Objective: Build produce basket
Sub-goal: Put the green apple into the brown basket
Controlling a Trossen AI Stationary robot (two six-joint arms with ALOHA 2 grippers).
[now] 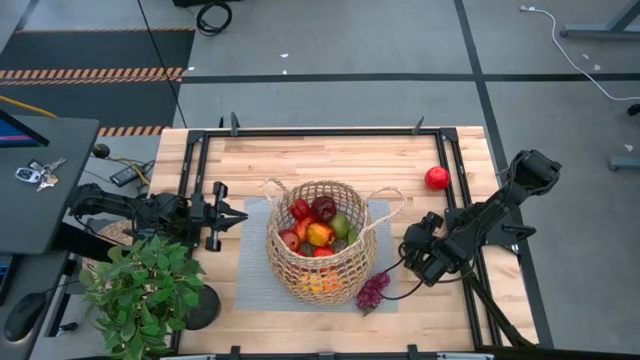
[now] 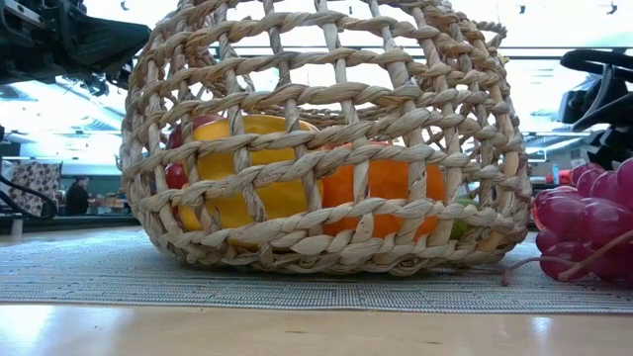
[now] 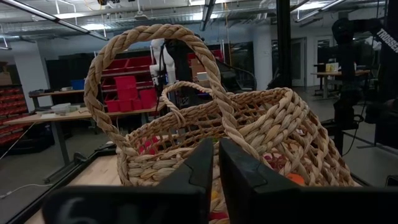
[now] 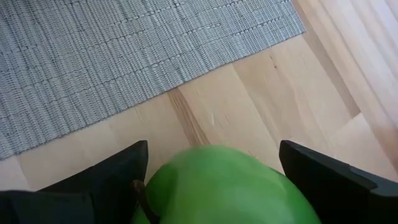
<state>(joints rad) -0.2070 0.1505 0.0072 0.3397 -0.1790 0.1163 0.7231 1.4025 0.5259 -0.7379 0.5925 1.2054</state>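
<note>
- Green apple (image 4: 217,183) sits between the right gripper's (image 1: 418,252) spread fingers, above bare wood beside the grey mat (image 1: 255,255).
- Left gripper (image 1: 228,216), fingers together, waits just left of the basket (image 1: 320,240).
- Basket on the mat holds fruit; purple grapes (image 1: 372,290) lie beside it, a red apple (image 1: 436,178) well apart.
</note>
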